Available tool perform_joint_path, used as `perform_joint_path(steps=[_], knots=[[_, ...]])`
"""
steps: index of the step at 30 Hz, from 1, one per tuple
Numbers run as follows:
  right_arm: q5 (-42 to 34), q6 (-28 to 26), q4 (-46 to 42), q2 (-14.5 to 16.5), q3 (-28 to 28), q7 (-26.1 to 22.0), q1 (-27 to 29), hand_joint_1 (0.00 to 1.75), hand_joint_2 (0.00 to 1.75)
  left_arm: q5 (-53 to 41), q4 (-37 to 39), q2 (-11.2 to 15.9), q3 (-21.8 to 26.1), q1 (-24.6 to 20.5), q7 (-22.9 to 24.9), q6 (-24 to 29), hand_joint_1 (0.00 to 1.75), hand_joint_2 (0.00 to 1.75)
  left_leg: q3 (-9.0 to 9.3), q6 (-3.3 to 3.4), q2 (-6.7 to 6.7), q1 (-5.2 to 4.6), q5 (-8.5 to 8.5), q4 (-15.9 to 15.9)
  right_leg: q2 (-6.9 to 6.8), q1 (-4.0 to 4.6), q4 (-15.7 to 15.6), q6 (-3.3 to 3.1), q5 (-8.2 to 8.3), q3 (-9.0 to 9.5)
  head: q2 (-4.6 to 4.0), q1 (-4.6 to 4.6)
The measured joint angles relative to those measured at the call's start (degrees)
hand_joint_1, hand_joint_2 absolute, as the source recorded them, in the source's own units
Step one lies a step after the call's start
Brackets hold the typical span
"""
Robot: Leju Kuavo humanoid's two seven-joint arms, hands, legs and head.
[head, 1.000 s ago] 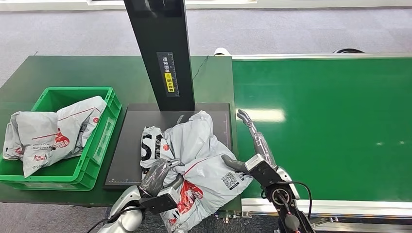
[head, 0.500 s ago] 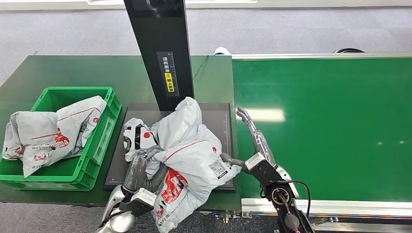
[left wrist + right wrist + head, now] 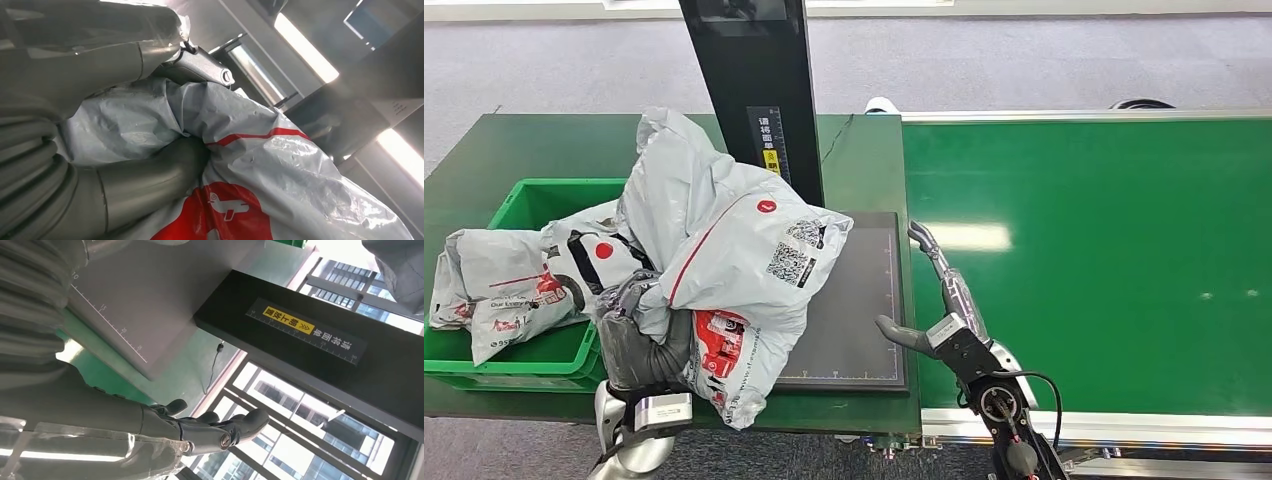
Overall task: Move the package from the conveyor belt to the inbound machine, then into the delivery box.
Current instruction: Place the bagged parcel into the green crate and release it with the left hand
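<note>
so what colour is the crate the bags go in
Bright green plastic crate, clearest in the head view, already holding a grey plastic mailer bag.

left robot hand [image 3: 639, 345] gripping package [image 3: 724, 240], raised

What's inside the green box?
The green box holds a grey package lying crumpled. The left hand holds a second package up in front of the box's right side, so that part of the inside is hidden.

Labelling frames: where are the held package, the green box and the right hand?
Package [image 3: 734, 235], head view, grey upper face.
Green box [image 3: 544, 190], head view, far rim.
Right hand [image 3: 939, 300], head view, middle of hand.
</note>
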Motion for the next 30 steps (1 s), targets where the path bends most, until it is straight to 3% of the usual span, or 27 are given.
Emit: perform_joint_path(steps=[3, 5, 12, 16, 23, 27, 30], knots=[[-0.03, -0.26, 0.0, 0.02, 0.0, 0.05, 0.03, 0.0, 1.75, -9.19, -0.99, -0.95, 3.3, -0.24, 0.01, 0.53, 1.75, 1.75, 0.0, 0.0, 0.01, 0.0, 0.0, 0.0, 0.0, 0.0, 0.0, 0.0, 0.0, 0.0, 0.0, 0.01], [-0.04, -0.74, -0.01, 0.01, 0.0, 0.08, 0.29, 0.0, 1.75, -14.89, -1.51, -2.37, 8.09, -0.9, 0.05, 0.67, 1.75, 1.75, 0.01, 0.0, 0.02, 0.0, 0.0, 0.0, 0.02, 0.0, 0.0, 0.0, 0.0, 0.0, 0.0, 0.02], [0.15, -2.02, -0.91, -0.05, -0.04, 0.09, 3.15, 0.0, 1.75, -13.67, -1.56, -5.21, 27.21, -4.03, 0.11, 0.73, 1.75, 1.75, 0.01, -0.01, 0.04, 0.06, 0.01, 0.0, 0.05, 0.08, 0.01, -0.02, 0.0, -0.07, 0.0, -0.01], [0.24, -2.09, -1.3, -0.07, -0.04, 0.09, 3.71, 0.0, 1.75, -13.54, -1.49, -5.86, 31.75, -4.48, 0.11, 0.73, 1.75, 1.75, -0.03, -0.01, 0.04, 0.04, 0.0, 0.0, 0.06, 0.07, 0.01, -0.02, -0.01, -0.08, 0.0, 0.01], [0.25, -2.19, -1.47, -0.07, -0.04, 0.09, 3.98, 0.0, 1.75, -13.75, -1.46, -6.52, 34.55, -4.81, 0.11, 0.73, 1.75, 1.75, -0.05, -0.01, 0.04, 0.01, 0.0, 0.0, 0.06, 0.03, 0.0, -0.01, 0.0, -0.08, 0.0, 0.02], [0.74, -2.44, -2.22, -0.12, -0.51, 0.1, 5.08, 0.0, 1.75, -15.48, 1.07, -6.56, 44.72, -7.61, 0.54, 0.73, 1.75, 1.75, -0.04, -0.02, 0.05, 0.05, 0.0, 0.0, 0.07, 0.07, 0.01, -0.01, 0.0, -0.1, 0.01, -0.01], [0.99, -2.44, -2.26, -0.19, -0.77, 0.14, 5.19, 0.0, 1.75, -17.3, 4.27, -5.19, 48.42, -8.68, 5.13, 0.37, 1.75, 1.75, -0.04, -0.02, 0.07, 0.07, 0.01, 0.0, 0.08, 0.1, 0.01, -0.02, -0.01, -0.15, 0.0, 0.0]])
